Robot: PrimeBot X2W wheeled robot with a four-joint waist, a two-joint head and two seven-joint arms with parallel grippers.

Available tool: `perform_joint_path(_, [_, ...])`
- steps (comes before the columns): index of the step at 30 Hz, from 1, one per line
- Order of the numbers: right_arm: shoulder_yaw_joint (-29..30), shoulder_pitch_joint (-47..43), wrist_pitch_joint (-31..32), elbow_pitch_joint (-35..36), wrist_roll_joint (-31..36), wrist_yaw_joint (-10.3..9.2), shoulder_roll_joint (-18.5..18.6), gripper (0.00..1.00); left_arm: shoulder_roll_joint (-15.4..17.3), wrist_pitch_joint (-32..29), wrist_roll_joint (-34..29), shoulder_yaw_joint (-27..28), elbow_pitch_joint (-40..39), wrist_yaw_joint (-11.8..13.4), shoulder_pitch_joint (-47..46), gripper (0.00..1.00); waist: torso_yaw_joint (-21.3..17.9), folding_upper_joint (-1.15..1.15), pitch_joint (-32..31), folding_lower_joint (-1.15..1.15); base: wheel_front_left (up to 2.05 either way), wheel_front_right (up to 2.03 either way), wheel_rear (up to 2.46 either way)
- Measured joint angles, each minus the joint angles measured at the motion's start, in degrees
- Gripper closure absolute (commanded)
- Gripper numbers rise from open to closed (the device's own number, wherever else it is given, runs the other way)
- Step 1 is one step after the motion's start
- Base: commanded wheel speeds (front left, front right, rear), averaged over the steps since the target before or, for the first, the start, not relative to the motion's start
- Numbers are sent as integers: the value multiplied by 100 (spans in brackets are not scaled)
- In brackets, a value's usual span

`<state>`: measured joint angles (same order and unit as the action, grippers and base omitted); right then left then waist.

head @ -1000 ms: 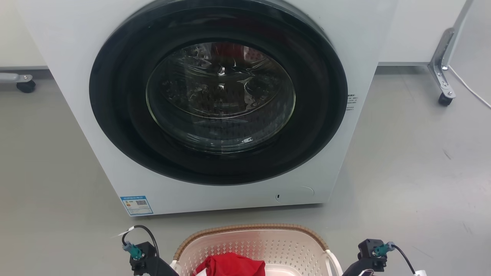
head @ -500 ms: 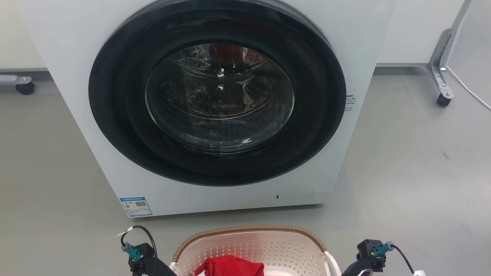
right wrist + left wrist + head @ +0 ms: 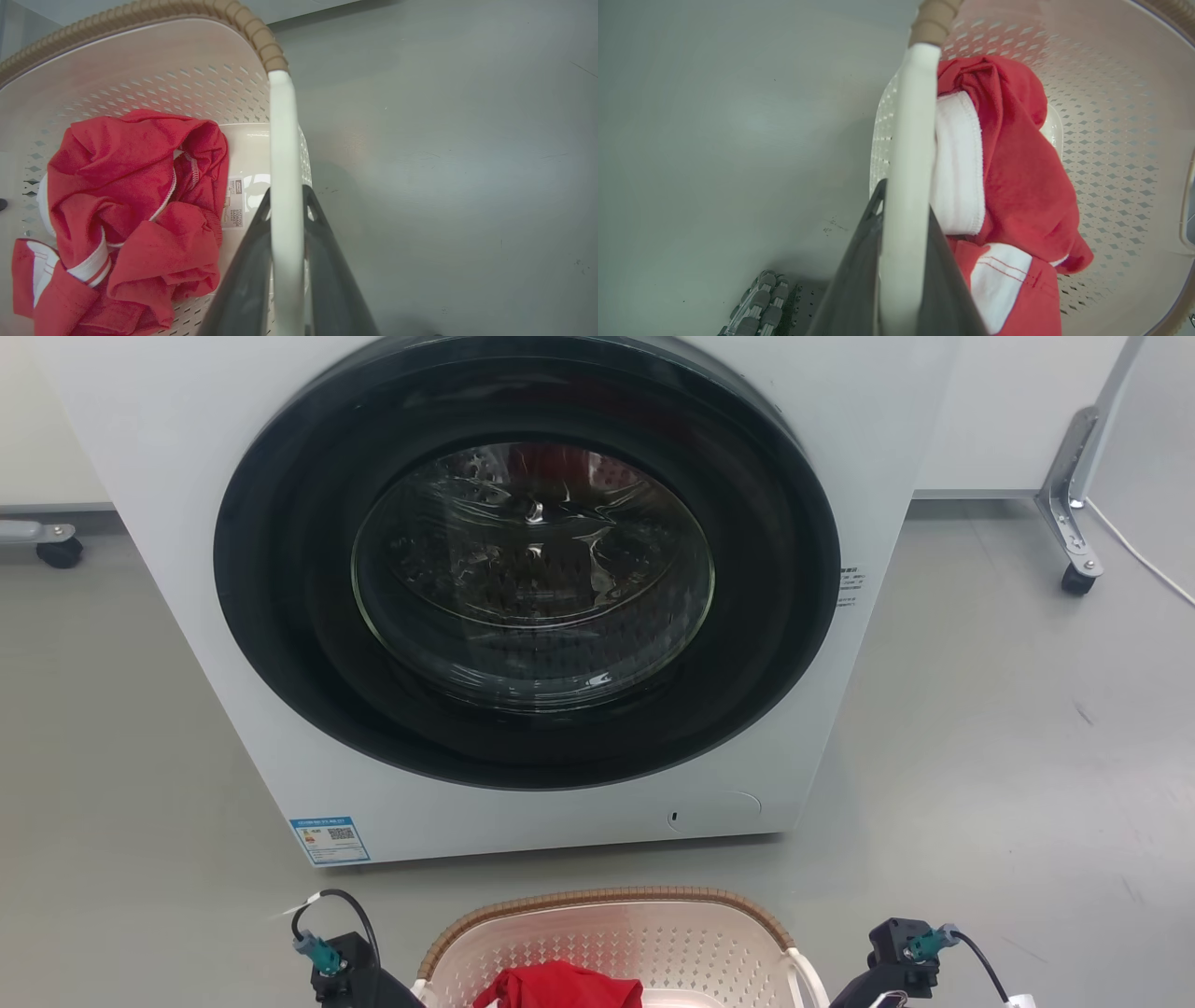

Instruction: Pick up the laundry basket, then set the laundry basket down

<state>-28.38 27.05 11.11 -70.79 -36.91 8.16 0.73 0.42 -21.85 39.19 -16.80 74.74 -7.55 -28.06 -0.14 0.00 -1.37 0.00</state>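
Showing low in the head view, the laundry basket holds a red-and-white garment. My left claw is clenched on its left loop handle, my right claw on its right loop handle. The washer stands near, beyond it. Whether the basket touches the grey floor, I cannot tell.

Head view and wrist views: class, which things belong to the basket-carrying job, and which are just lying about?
Job: laundry basket; left claw and right claw, each gripping a basket handle.
Lying about: washing machine; red-and-white garment in the basket; wheeled frame leg; white cable.
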Motion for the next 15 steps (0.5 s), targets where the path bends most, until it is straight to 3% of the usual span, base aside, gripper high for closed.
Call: perform_joint_path(15, [-64, 0, 20, -3, -116, 0, 4, 100, 1, 4, 33, 1, 0, 0, 4, 100, 10, 0, 14, 0, 0, 0, 0])
